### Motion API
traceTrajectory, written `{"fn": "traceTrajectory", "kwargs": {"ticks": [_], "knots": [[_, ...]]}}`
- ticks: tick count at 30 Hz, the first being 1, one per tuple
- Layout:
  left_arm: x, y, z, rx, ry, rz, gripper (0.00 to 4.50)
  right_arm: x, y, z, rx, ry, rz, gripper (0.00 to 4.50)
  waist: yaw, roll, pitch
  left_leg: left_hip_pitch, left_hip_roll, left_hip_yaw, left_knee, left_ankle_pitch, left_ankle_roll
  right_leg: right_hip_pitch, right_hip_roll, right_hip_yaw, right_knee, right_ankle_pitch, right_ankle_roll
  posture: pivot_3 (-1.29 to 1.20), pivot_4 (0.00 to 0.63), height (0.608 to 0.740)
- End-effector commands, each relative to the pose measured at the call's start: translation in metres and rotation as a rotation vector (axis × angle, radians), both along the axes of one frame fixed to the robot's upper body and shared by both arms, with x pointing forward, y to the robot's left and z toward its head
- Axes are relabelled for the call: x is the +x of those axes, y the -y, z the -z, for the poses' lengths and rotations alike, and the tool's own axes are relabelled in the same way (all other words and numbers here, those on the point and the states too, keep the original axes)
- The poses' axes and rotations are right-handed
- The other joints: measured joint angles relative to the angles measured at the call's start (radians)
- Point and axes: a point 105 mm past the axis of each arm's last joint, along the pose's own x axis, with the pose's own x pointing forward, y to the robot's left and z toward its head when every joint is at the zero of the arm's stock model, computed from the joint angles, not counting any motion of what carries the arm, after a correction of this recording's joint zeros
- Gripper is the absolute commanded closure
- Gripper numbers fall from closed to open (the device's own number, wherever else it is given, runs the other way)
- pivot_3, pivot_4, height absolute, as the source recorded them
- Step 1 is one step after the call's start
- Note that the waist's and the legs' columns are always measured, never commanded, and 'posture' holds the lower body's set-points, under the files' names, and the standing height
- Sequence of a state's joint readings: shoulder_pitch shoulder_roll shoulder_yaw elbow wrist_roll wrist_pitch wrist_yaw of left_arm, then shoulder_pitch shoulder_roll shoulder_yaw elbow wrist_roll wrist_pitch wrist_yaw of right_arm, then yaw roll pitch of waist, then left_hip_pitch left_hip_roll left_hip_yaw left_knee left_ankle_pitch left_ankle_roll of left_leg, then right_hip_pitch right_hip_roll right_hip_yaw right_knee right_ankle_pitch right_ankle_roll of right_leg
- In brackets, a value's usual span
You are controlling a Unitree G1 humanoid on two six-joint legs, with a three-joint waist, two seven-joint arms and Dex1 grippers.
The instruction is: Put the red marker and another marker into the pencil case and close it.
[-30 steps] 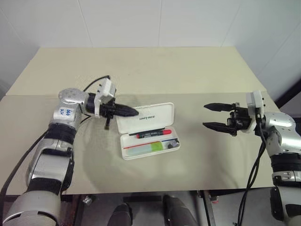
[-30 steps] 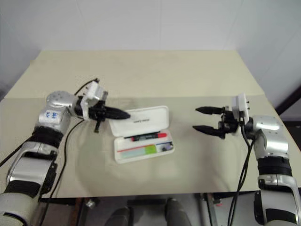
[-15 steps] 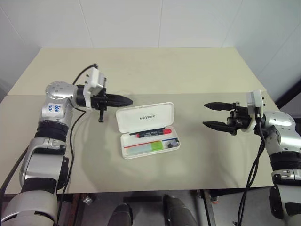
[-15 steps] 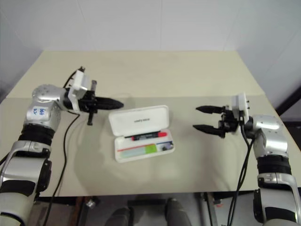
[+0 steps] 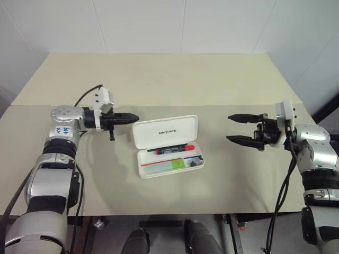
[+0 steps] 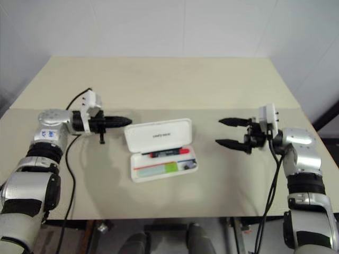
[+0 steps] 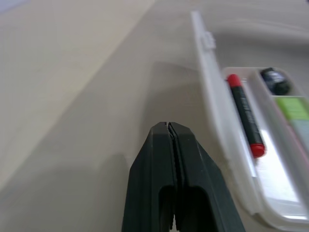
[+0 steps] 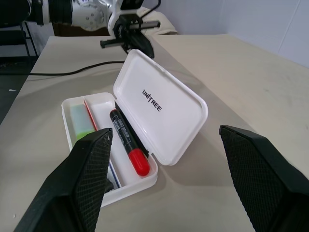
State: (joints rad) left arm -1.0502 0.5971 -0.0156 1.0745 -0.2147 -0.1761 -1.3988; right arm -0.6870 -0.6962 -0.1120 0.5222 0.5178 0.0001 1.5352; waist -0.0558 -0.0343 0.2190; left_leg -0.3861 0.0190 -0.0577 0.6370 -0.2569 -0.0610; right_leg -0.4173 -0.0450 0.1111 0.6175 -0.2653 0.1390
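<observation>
On the beige table (image 5: pixel 159 79) the pencil case (image 5: pixel 168 146) lies open near the middle, lid propped up. Well to its right the right gripper (image 5: pixel 237 128) hovers, fingers spread wide and holding nothing. Just left of the lid the left gripper (image 5: pixel 133 118) points at the case, fingers pressed together and empty. Inside the tray lie the red marker (image 5: pixel 170 150) and, nearer the front, the green-capped highlighter (image 5: pixel 168 166).
</observation>
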Motion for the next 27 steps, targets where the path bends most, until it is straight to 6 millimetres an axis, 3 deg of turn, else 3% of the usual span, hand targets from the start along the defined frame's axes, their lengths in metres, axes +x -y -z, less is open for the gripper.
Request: {"fn": "traceTrajectory", "kwargs": {"ticks": [1,9,17,27], "knots": [[-0.008,0.012,-0.009,-0.006,0.020,0.106,4.47,-0.006,0.002,-0.005,-0.019,0.014,-0.060,0.00,0.000,0.000,0.000,0.000,0.000,0.000,0.000,0.000,0.000,0.000,0.000,0.000,0.000,0.000,0.000,0.00,0.150,0.740],[-0.040,0.031,-0.010,0.019,-0.002,0.329,4.47,-0.005,0.008,-0.004,-0.025,0.016,-0.032,0.00,-0.007,0.000,0.000,0.000,0.000,0.000,0.000,0.000,0.000,0.000,0.000,0.000,0.001,0.000,0.000,0.00,0.150,0.740],[-0.062,0.049,0.012,0.150,-0.018,0.447,4.47,-0.004,0.006,-0.004,-0.023,0.016,-0.042,0.00,-0.003,0.000,0.000,0.001,0.000,0.000,0.000,0.000,0.000,0.000,0.000,0.000,0.002,0.000,0.000,0.00,0.150,0.740],[-0.066,0.055,0.046,0.372,0.010,0.523,4.47,-0.013,0.003,-0.003,-0.018,0.004,-0.097,0.00,-0.003,0.000,0.000,0.001,0.000,0.000,0.000,0.000,0.000,0.000,0.000,0.001,0.002,0.000,0.000,0.00,0.150,0.740]]}}
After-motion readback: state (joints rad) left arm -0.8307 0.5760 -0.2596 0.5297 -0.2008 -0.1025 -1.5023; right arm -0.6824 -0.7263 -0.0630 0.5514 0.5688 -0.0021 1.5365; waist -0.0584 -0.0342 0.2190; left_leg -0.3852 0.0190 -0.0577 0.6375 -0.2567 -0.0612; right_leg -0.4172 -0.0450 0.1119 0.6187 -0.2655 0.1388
